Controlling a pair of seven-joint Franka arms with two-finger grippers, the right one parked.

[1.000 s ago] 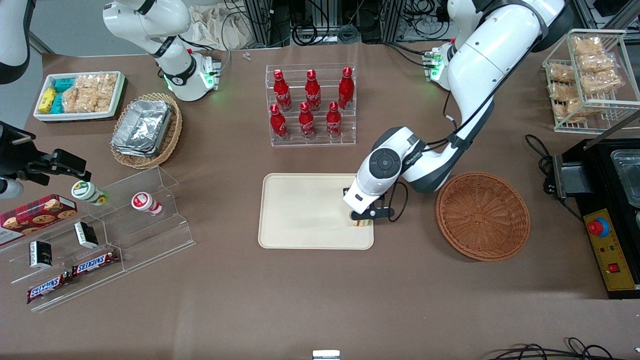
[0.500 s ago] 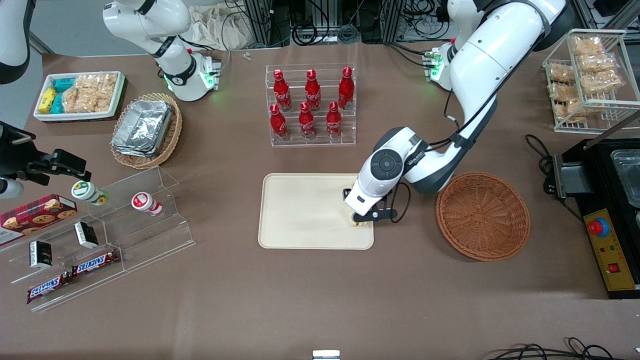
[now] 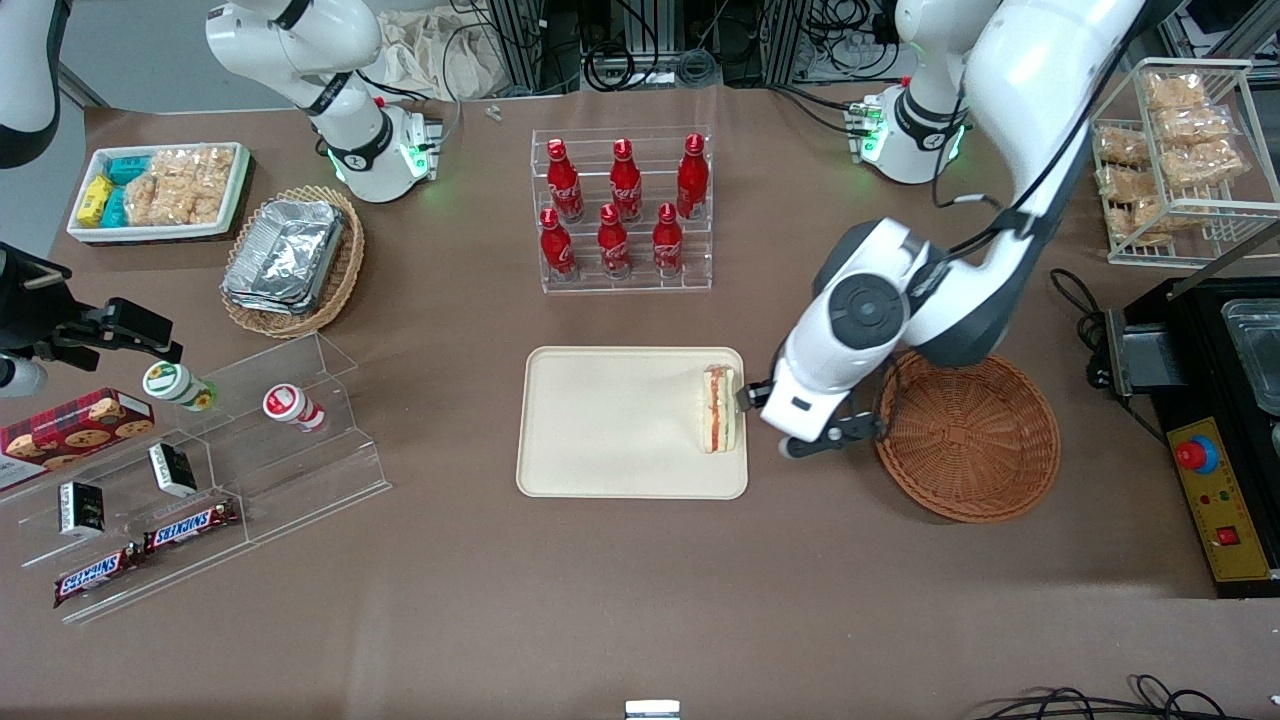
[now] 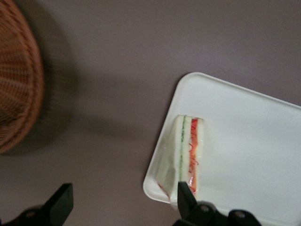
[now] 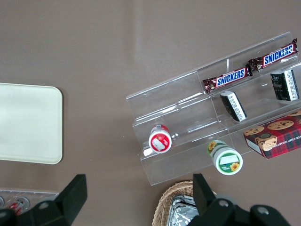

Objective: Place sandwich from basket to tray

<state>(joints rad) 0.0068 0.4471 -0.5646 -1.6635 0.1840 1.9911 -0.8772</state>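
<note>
- SNICKERS, white-on-blue lettering, on two chocolate bars (image 5: 226, 79) on the clear acrylic stand (image 5: 188, 117), upper right of the right wrist frame; same bars (image 3: 190, 523) lower left of the front frame.
- Gripper (image 3: 800, 425) unmarked, right of centre.

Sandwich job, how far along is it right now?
Done: the sandwich lies on the tray, at its edge nearest the empty basket. In hand: nothing; the gripper is open, above the table between tray and basket. Left: nothing apparent except parking the arm.
</note>
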